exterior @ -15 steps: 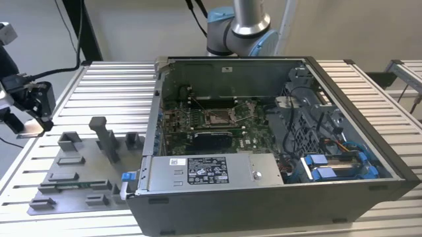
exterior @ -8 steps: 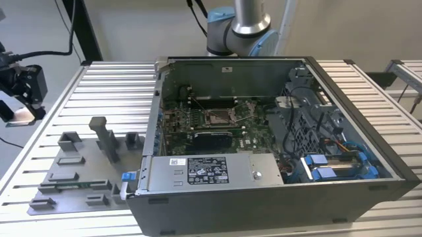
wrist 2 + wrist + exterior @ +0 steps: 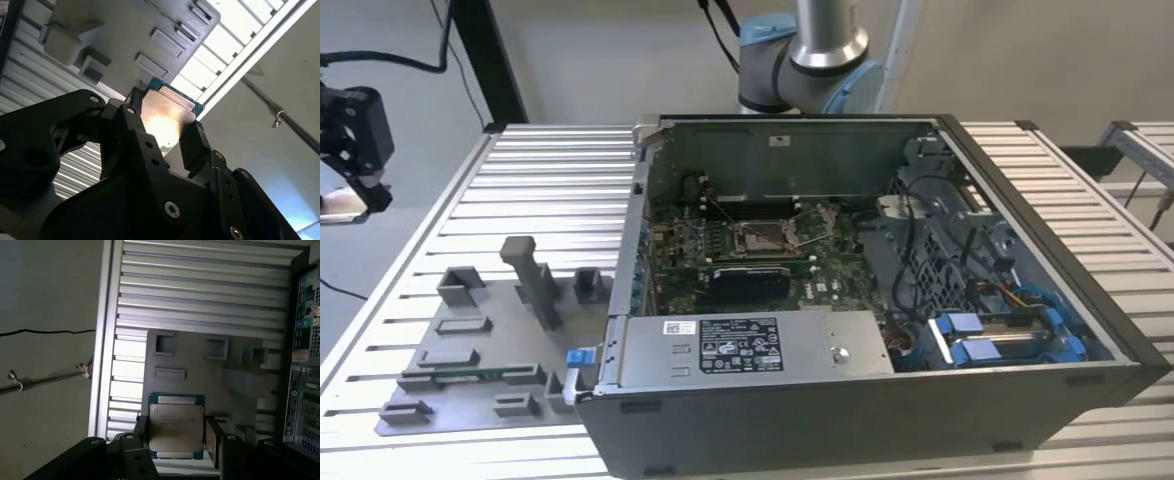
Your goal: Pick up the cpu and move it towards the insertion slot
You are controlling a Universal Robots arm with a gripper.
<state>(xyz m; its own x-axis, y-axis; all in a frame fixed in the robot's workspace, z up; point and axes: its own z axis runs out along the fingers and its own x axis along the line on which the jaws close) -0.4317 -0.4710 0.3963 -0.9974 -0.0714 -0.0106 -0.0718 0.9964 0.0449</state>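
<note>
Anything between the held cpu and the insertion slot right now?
The gripper holds the cpu outside the computer case. The case's side wall stands between it and the insertion slot, but the case is open on top and nothing covers the slot.

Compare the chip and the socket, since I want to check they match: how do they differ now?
The chip is clamped in the gripper, with the grey tray behind it; the socket sits fixed inside the open computer case. The chip has a solid silvery top with a green rim; the socket is a metal frame around a pale centre. Both are square.
</note>
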